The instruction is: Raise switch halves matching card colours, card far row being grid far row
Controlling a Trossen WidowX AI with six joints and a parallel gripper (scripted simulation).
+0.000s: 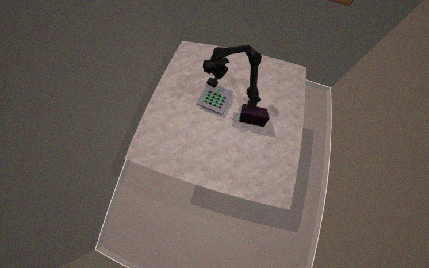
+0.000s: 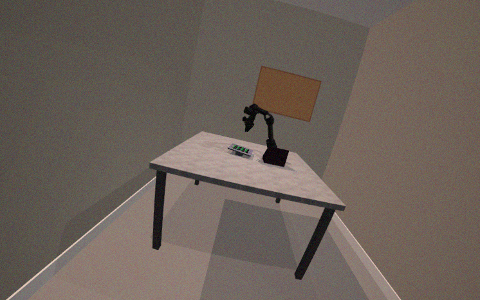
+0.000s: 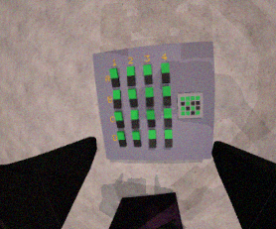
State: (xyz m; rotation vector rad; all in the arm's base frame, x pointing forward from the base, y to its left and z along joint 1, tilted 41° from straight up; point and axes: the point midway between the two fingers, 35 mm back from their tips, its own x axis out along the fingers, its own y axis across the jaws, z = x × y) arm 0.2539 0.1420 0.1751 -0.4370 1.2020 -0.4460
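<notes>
Propped up tilted on a small stand toward the desk's far edge, the lilac square panel [image 3: 155, 102] of green-and-grey rocker switches [image 3: 141, 108] carries its small checkered card [image 3: 190, 105] beside the grid. The black parallel-jaw gripper [image 1: 211, 81] hangs well above the panel's outer edge, fingers spread wide, holding nothing, so any press must come at a slant, square to the tilted face.
</notes>
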